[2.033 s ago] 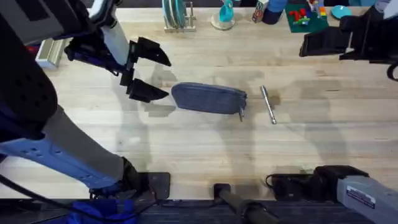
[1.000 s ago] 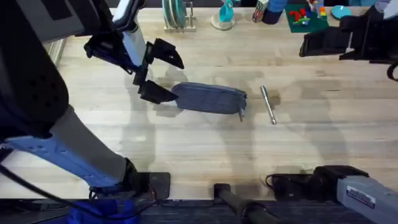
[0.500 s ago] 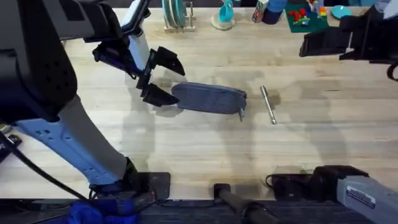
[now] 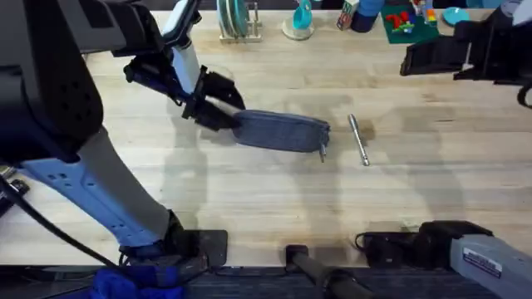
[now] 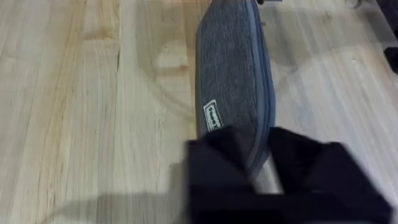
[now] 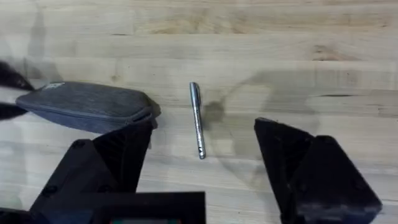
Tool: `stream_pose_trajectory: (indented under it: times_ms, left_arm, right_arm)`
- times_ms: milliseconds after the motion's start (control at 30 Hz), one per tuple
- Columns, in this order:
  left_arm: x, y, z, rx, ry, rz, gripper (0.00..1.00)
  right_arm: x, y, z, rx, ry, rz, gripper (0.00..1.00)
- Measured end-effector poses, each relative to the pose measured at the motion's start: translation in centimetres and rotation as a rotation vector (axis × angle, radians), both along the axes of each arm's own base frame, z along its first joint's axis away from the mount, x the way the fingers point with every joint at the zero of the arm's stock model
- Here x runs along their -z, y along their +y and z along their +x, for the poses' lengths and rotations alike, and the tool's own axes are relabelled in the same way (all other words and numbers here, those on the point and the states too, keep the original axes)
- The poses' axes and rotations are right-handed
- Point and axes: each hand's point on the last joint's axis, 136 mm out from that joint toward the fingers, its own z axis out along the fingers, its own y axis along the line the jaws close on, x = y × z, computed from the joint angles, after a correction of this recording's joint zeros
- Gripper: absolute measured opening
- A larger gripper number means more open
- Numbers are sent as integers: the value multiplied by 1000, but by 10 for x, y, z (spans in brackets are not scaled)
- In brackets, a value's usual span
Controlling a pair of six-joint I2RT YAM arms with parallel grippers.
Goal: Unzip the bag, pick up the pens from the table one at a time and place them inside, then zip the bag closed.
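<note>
The grey-blue bag [image 4: 281, 131] lies on the table [image 4: 249, 199] with its zipper closed and the metal pull [image 4: 322, 151] at its right end. My left gripper [image 4: 223, 110] is closing on the bag's left end. In the left wrist view, both black fingers [image 5: 217, 171] are closing on the end of the bag [image 5: 233, 74]. One silver pen [image 4: 358, 139] lies just right of the bag. My right gripper [image 4: 416, 58] hangs open high over the back right. In the right wrist view it looks down on the pen [image 6: 197, 119] and the bag [image 6: 87, 107].
Along the back edge stand a rack of plates [image 4: 237, 21], a teal object [image 4: 301, 17], a dark cup [image 4: 364, 18] and a green tray of toy bricks [image 4: 407, 23]. Bare wood lies in front of the bag and the pen.
My left gripper has moved right to the bag's left end and is closing on it. The bag, the pen and the right arm have stayed put.
</note>
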Motion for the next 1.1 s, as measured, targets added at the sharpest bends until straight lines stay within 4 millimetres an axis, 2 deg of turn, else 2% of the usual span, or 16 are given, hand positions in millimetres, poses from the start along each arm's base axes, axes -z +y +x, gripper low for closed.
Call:
stream_pose_trajectory:
  times_ms: [33,67,100,700,967,1100]
  left_arm:
    - [0,0,0,0,0,0,190]
    - [0,0,0,1,-2,0,91]
    - [0,0,0,1,-2,0,57]
    - [0,0,0,2,-2,1,42]
    - [0,0,0,2,-2,1,43]
    - [0,0,0,2,-2,1,43]
  right_arm:
    - [0,0,0,0,0,0,996]
    - [0,0,0,0,0,0,996]
    - [0,0,0,0,0,0,996]
    - [0,0,0,0,1,0,996]
    - [4,0,-6,5,28,4,996]
    - [7,0,-12,60,65,37,996]
